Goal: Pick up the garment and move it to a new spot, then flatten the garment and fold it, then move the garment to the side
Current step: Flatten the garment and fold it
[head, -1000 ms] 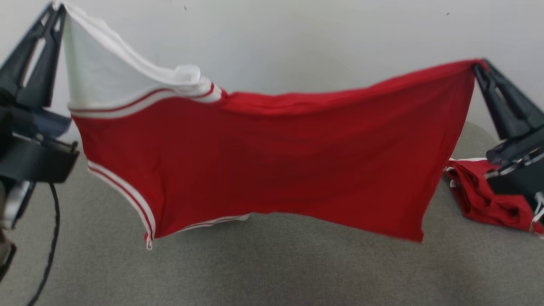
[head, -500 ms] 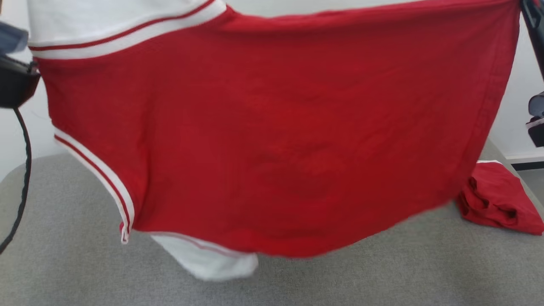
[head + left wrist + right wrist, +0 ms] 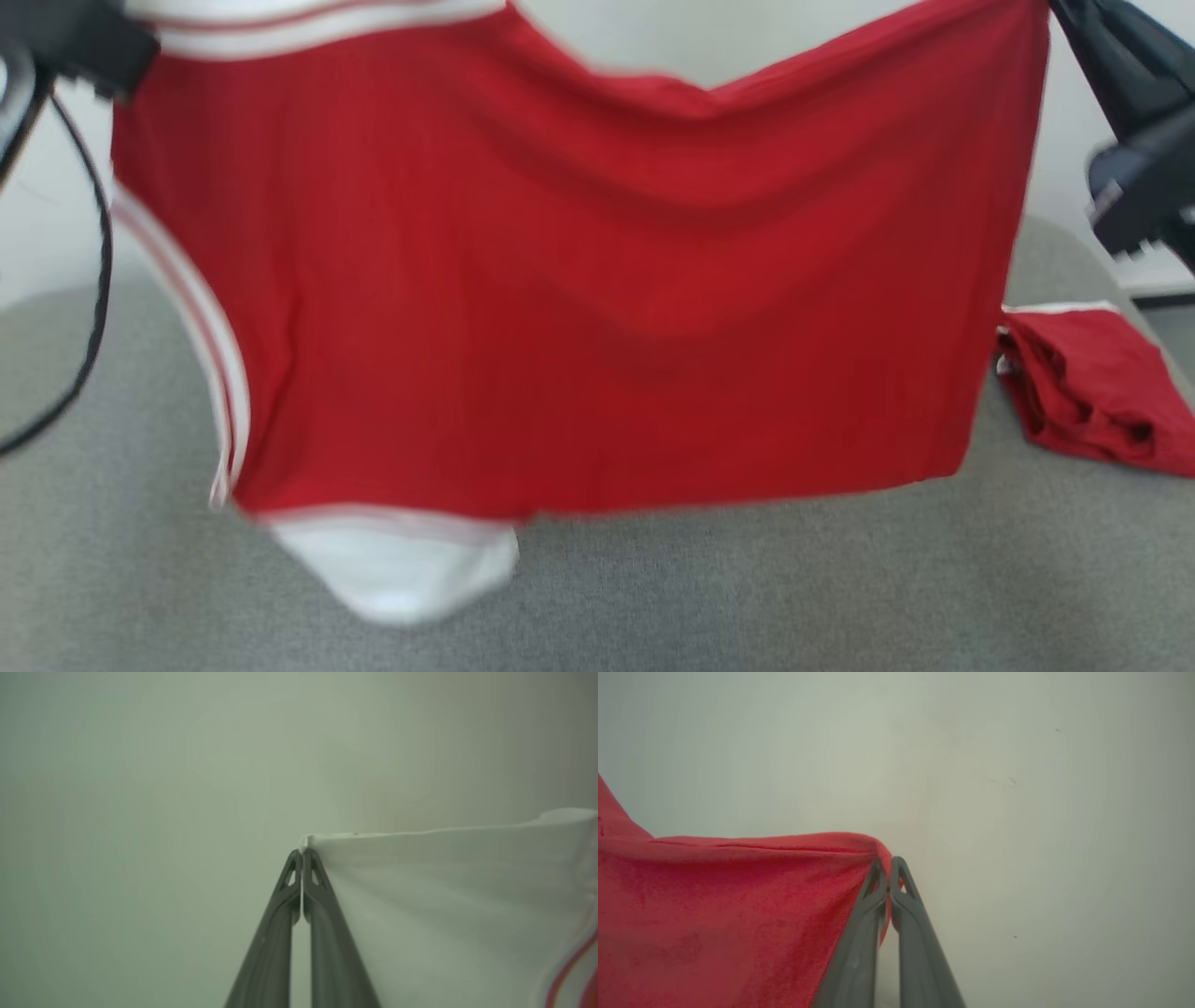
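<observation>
**Garment** (image 3: 597,308): red with white trim, hanging spread wide in the air across most of the head view. Its top edge runs from the upper left to the upper right of the frame and sags in a shallow V at top centre. The bottom hem lies roughly level in the lower half of the frame, in front of the grey table (image 3: 653,597). All the cloth is motion-blurred.
- A white double stripe (image 3: 229,383) curves down the garment's left edge in the frame.
- A white band with a thin red line crosses the top left corner.
- A white sleeve (image 3: 401,569) hangs below the hem at lower left. I cannot tell whether it touches the table.

**Left claw** (image 3: 302,851): in the left wrist view the fingers are pressed together, pinching a white corner of the garment at the tips. White cloth fans out to the right of that frame, with a red stripe at the lower right corner.

**Right claw** (image 3: 887,862): in the right wrist view the fingers are together, clamped on a red corner. Red cloth drapes to the left and lower left of that frame.

**Head view, edges:** the right claw's dark body sits at the upper right, beside the garment's top right corner. Dark hardware of the left arm is at the upper left, with a black cable (image 3: 103,280) looping down the left edge.

**Surroundings:** a red bundle (image 3: 1092,392), crumpled and with white trim along its top, lies on the table at the right edge, just beside the hanging cloth. A pale wall (image 3: 709,37) is behind.
</observation>
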Available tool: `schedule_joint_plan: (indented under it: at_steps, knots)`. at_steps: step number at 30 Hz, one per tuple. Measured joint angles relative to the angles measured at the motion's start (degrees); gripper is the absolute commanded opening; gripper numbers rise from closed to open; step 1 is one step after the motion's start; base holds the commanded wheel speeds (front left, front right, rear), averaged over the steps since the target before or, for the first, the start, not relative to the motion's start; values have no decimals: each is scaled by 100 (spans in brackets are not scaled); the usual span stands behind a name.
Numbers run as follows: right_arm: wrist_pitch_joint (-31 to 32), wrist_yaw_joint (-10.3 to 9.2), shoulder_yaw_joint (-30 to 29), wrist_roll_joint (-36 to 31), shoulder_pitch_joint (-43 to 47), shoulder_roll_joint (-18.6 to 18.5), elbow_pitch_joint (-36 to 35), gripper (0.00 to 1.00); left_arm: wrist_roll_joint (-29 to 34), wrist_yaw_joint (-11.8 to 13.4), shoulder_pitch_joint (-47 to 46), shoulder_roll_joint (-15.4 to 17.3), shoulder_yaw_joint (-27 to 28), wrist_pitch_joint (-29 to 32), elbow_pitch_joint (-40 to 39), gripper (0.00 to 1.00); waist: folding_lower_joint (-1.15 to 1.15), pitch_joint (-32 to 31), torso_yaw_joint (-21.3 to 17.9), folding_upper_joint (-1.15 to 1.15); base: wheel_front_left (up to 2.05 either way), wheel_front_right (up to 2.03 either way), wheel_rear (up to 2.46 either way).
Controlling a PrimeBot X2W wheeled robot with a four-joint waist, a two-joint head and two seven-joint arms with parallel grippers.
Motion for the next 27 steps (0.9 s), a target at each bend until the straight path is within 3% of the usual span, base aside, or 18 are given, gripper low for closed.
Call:
schedule_joint_plan:
  at_steps: [6, 9, 13, 16, 18, 20, 22, 27]
  knots:
    - [332, 0, 455, -313, -1629, 693, 1200, 0, 353, -21, -1723, -327, -772, -162, 1088, 0, 0, 634, -41, 0, 0, 0, 0]
    - [-109, 0, 405, -641, -2560, 1154, 1954, 0, 538, -16, -2602, -558, -866, -290, 1858, 0, 1, 1089, -64, 0, 0, 0, 0]
    - [-1149, 0, 208, -1355, -3561, 1762, 3014, 0, 1095, 594, -3593, -687, -825, -815, 2420, 0, 3, 1740, -126, 0, 0, 0, 0]
    - [-1623, 0, -145, -2071, -4142, 1900, 3635, 0, 1377, 1099, -4091, -777, -738, -889, 2181, 0, 3, 2230, -173, 1, 0, 0, 0]
    - [-1680, 0, -569, -2455, -4316, 1928, 3753, 0, 1475, 1239, -4063, -840, -755, -905, 1529, 0, 2, 2551, -190, 0, 0, 0, 0]
    - [-1685, 0, -1039, -2928, -4213, 1961, 3398, 0, 1465, 1250, -3777, -847, -778, -912, 1083, 0, 2, 2867, -192, 1, 0, 0, 0]
    - [-1700, 0, -1455, -3233, -3798, 2056, 3156, 0, 1421, 1299, -3280, -779, -797, -910, 843, 0, 2, 3164, -177, 1, 0, 0, 0]
    - [-1688, 0, -1806, -3601, -2626, 2252, 3175, 0, 1159, 1434, -1902, -762, -754, -904, 191, 0, 5, 3748, -58, 2, 0, 0, 0]
